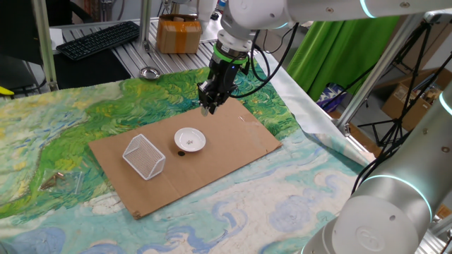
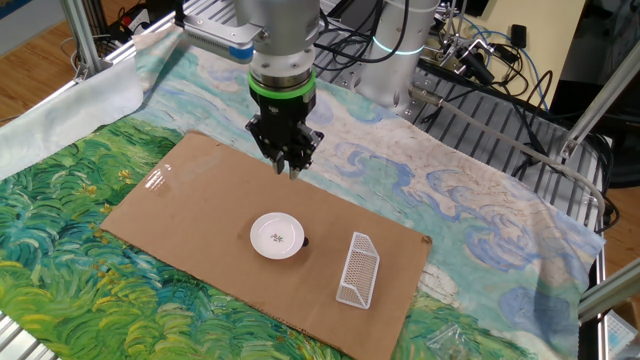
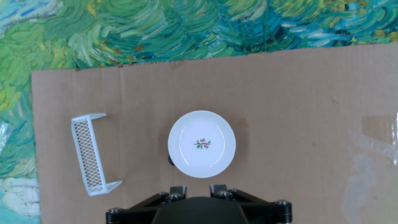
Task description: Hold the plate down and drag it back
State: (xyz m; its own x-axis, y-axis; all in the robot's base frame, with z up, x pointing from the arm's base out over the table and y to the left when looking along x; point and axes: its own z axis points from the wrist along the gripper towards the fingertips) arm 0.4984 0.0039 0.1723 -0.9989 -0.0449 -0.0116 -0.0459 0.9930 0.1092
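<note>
Hand view: hand (image 2: 292, 168) pointing straight down above plate (image 3: 201, 144), fingers nearly together, gripping nothing.

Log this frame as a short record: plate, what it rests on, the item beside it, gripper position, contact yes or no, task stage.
plate: white plate, upright, small motif at centre
support: cardboard sheet on painted cloth
beside it: white mesh basket, apart from plate
gripper: gripper above the cardboard, pointing down, fingers close together, holding nothing
contact: none with plate
stage: plate not yet held down
</note>
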